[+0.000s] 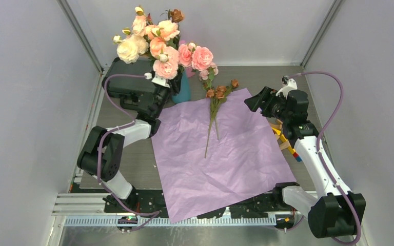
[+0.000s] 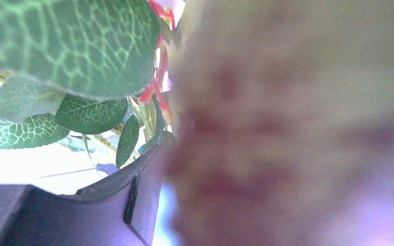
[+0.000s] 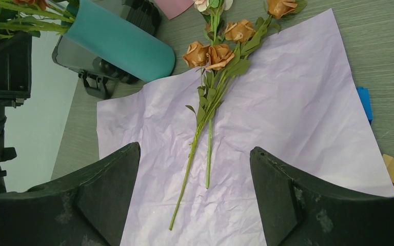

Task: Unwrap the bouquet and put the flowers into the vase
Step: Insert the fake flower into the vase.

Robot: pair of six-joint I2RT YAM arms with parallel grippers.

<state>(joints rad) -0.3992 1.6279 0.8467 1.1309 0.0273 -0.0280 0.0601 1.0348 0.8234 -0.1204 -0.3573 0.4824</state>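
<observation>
- Paper (image 1: 225, 154): spread flat and crinkled over the middle of the table (image 1: 267, 77), its near corner overhanging the near edge. The unwrapping is judged done.
- Right gripper (image 3: 194, 154): held above the paper's right side, jaws spread wide, nothing between them.
- Blocks (image 1: 282, 138): coloured, at the table's right edge, partly hidden under the right arm, away from the stems.
- Stems (image 1: 215, 110): two, bearing small brown roses, laid side by side on the paper's far half, heads toward the far edge. They are not yet in the vase and are judged the work outstanding.
- Left gripper (image 1: 166, 87): at the vase near the far-left corner, buried among blooms. Its wrist view is blocked by a blurred bloom, so the jaws' state cannot be told.
- Vase (image 1: 181, 91): teal, standing just beside the paper's far-left corner.
- Flowers (image 1: 159, 43): pink and cream roses already placed in the vase. Their crowded heads are judged the chief obstacle to adding stems.
</observation>
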